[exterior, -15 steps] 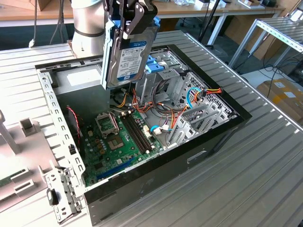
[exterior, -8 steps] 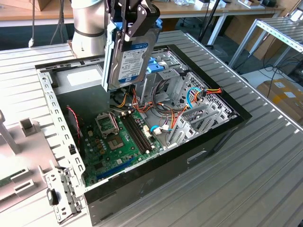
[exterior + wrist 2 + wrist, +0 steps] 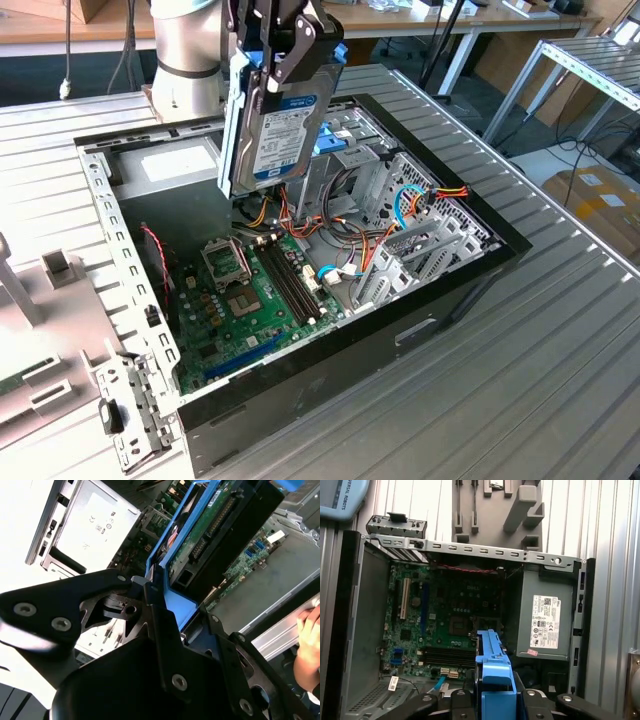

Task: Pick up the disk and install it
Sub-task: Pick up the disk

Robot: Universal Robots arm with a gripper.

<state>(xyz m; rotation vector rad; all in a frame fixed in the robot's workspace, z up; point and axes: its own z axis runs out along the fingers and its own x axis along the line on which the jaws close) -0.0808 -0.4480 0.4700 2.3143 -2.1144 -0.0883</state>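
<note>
While the gripper (image 3: pixel 276 68) hangs over the open computer case (image 3: pixel 455 285), we see it clenched on the disk (image 3: pixel 278 135), its black fingers (image 3: pixel 300 45) pinching the drive's upper end from both sides. The disk hangs straight down from the gripper, standing on edge, with its white label and blue strip turned toward the exterior camera. Its lower edge is in the air above the inside of the case. We think it is clear of the cables under it, though that gap is hard to judge from this angle.

Beneath the gripper the green motherboard (image 3: pixel 250 295) lies on the case floor. Lower than the gripper, on the side toward the arm's base (image 3: pixel 185 50), sits the grey power supply box (image 3: pixel 165 165) with its white sticker. On the opposite side stands the metal drive cage (image 3: pixel 405 195), with coloured cables bunched between it and the disk.

In the first wrist view the blue side piece (image 3: pixel 492 672) of the disk juts out just ahead of the gripper, with the motherboard and power supply box beyond it. In the second wrist view the drive's green circuit-board underside faces us, framed by blue plastic. A person's hand (image 3: pixel 306 645) shows beyond the case's rim, well apart from the gripper. The case rests on the ribbed metal worktop (image 3: pixel 530 390).
</note>
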